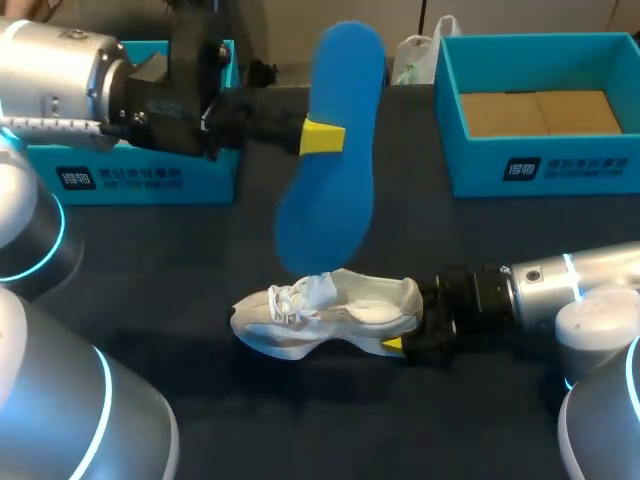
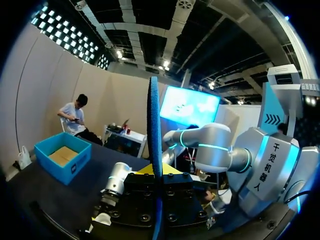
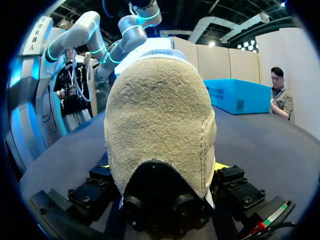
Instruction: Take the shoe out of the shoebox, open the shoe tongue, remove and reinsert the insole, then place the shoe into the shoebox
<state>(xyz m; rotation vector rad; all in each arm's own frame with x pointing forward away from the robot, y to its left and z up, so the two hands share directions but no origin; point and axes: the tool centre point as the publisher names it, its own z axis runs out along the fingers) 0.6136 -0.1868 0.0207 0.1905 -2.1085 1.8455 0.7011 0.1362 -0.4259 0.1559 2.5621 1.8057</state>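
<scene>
The head view looks down on the table from above and behind, at a middling distance. The left wrist view looks out level, very close on the insole, seen edge-on. The right wrist view sits just behind the heel of the shoe. The head view shares both things.

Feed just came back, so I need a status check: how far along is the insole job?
Done: the white shoe sits out on the table, and its blue insole is out. In hand: the left gripper holds it above the shoe; the right gripper clamps the shoe's heel. Left: reinsert the insole, then put the shoe into the open shoebox.
</scene>
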